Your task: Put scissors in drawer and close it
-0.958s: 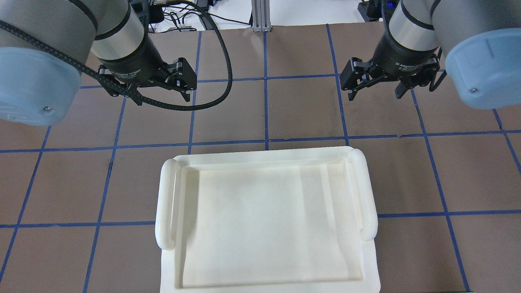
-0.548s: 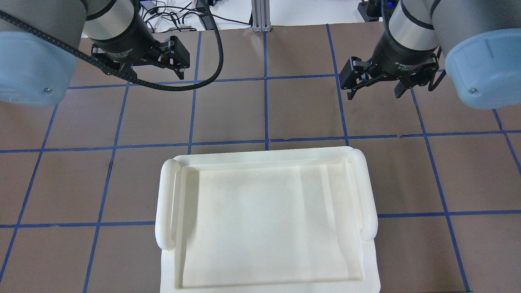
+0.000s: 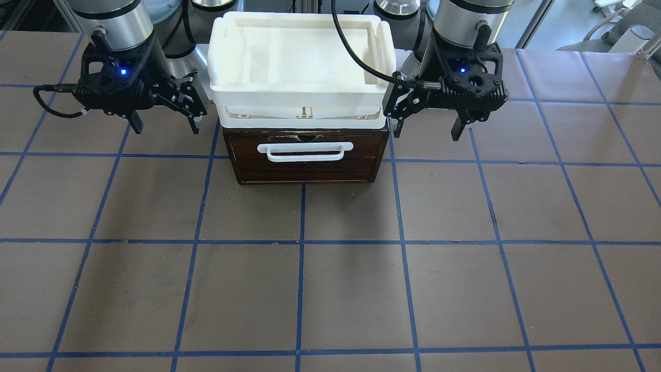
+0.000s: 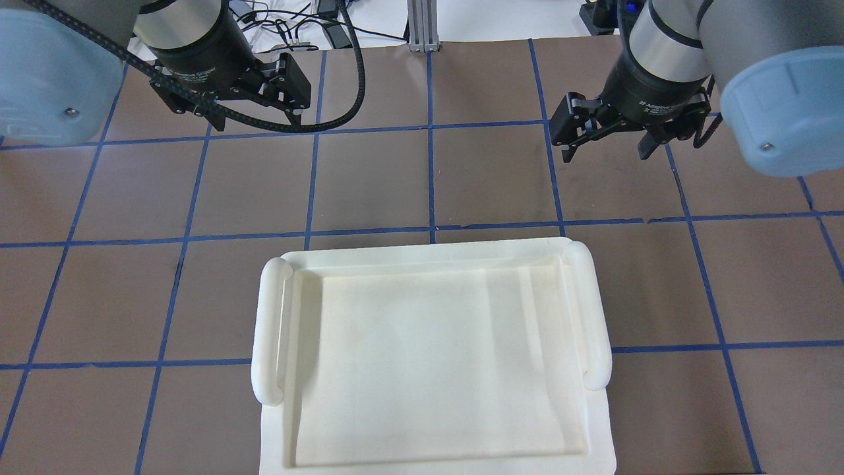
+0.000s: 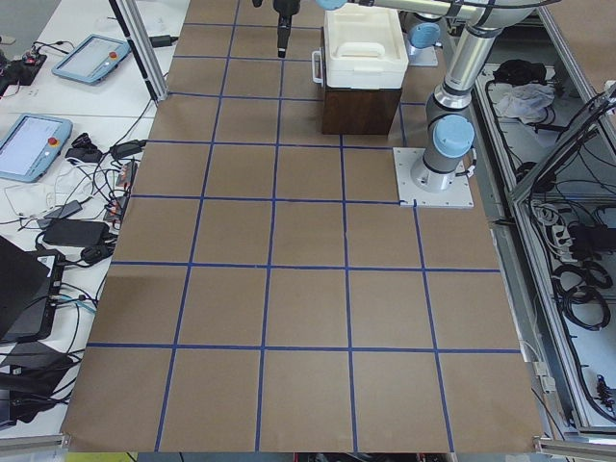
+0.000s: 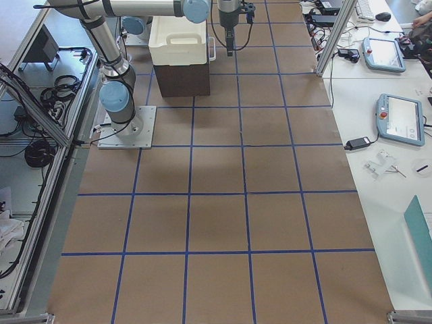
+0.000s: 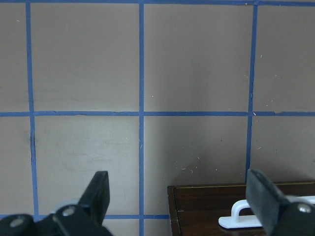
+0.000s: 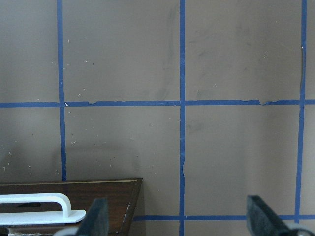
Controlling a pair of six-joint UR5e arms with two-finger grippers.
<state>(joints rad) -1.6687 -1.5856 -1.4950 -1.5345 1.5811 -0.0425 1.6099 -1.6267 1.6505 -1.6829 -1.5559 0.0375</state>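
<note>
Left gripper [image 3: 426, 128] and right gripper [image 3: 166, 126] hang spread and empty beside the closed drawer [image 3: 310, 171] up top; job looks done.

Drawer [image 3: 310, 170] interior out of sight

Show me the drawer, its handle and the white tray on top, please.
drawer [image 3: 304, 171]: front-facing view, dark wood front below the handle.
handle [image 3: 304, 148]: front-facing view, middle of the white bar.
tray [image 3: 299, 88]: front-facing view, its near outer wall.
</note>
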